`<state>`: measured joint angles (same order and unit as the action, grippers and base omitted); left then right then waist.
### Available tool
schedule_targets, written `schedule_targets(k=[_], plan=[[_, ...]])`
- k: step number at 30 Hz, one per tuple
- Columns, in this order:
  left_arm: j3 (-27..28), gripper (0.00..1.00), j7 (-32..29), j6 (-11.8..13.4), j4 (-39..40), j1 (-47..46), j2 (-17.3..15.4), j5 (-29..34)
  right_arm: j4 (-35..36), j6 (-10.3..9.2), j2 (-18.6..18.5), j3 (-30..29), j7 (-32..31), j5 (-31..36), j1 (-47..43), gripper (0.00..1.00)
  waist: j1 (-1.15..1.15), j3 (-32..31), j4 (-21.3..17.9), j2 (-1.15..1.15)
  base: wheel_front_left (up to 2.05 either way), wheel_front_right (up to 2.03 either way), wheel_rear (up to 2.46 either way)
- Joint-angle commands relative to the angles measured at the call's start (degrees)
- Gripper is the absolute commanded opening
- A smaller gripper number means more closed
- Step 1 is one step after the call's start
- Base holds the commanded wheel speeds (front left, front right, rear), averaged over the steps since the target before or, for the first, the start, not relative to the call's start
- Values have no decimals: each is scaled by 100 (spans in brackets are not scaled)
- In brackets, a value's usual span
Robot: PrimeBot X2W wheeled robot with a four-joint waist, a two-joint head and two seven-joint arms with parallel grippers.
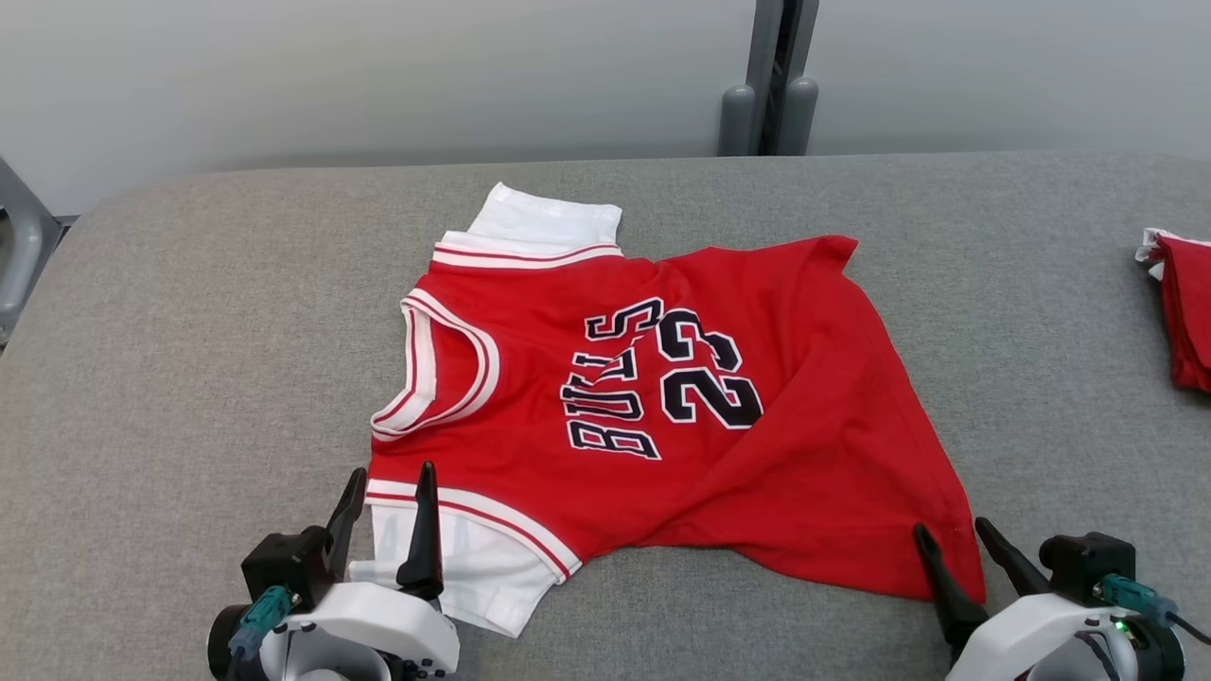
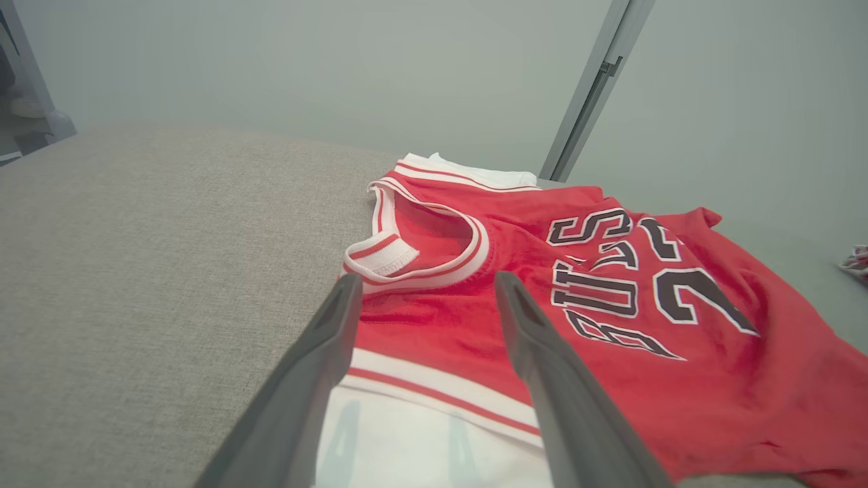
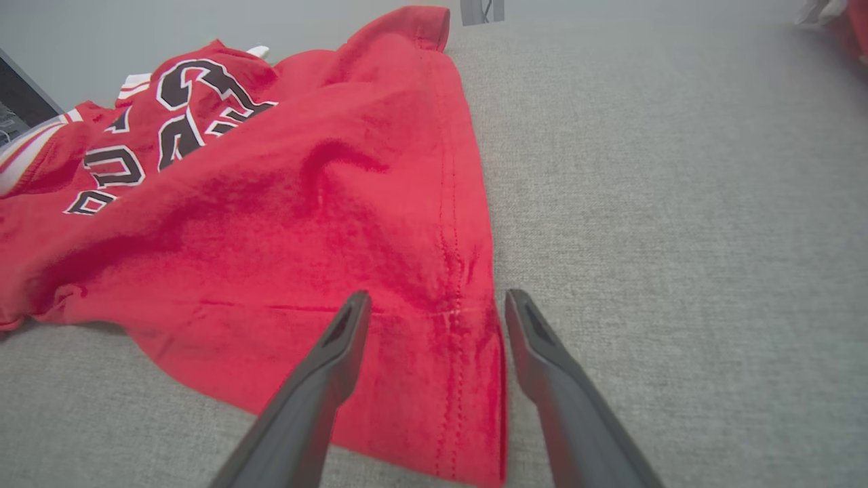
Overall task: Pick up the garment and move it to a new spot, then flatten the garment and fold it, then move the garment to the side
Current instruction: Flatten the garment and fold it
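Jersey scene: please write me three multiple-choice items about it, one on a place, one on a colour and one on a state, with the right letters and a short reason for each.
1. The left end effector is over which part of the jersey?
A. near sleeve
B. printed number
C. collar

2. What colour is the near sleeve?
A. blue
B. white
C. black

3. The right end effector is:
A. shut on cloth
B. shut, empty
C. open

Answers:
1 A, it straddles the sleeve's striped edge.
2 B, the sleeve is white below red stripes.
3 C, its jaws stand apart at the hem.
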<state>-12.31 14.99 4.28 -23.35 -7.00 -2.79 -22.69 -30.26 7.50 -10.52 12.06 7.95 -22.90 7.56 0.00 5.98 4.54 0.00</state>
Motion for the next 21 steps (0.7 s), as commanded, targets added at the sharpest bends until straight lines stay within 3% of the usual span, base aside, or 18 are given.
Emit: schedule_targets(k=[1, 5, 7, 8, 9, 10, 21], plan=[[-2, 100, 22, 10, -8, -88, -26, 42, -11, -3, -50, 23, 27, -42, 56, 100, 0, 4, 7, 0, 0, 0, 0], [-11, 100, 22, 14, -22, -96, -26, 20, -41, -3, -88, 131, 35, -145, 113, 100, 0, 12, 29, 0, 0, 0, 0], [-9, 100, 22, 13, -27, -105, -26, 16, -55, -3, -106, 181, 29, -192, 113, 45, 0, 17, 39, 0, 0, 0, 0], [-9, 100, 22, 14, -31, -110, -26, 11, -62, -3, -111, 210, 23, -212, 116, 31, 0, 21, 44, 0, 0, 0, 0], [-10, 100, 22, 16, -32, -112, -27, 7, -66, -3, -120, 233, 20, -235, 122, 10, 0, 23, 48, 0, 0, 0, 0], [-12, 100, 22, 18, -31, -110, -26, 3, -67, -3, -137, 251, 22, -245, 128, 0, 0, 23, 51, 0, 0, 0, 0], [0, 100, 22, 26, -33, -70, -26, -18, 83, -3, -230, 243, 314, -153, 204, 0, 0, -19, 53, 0, 0, 0, 0]])
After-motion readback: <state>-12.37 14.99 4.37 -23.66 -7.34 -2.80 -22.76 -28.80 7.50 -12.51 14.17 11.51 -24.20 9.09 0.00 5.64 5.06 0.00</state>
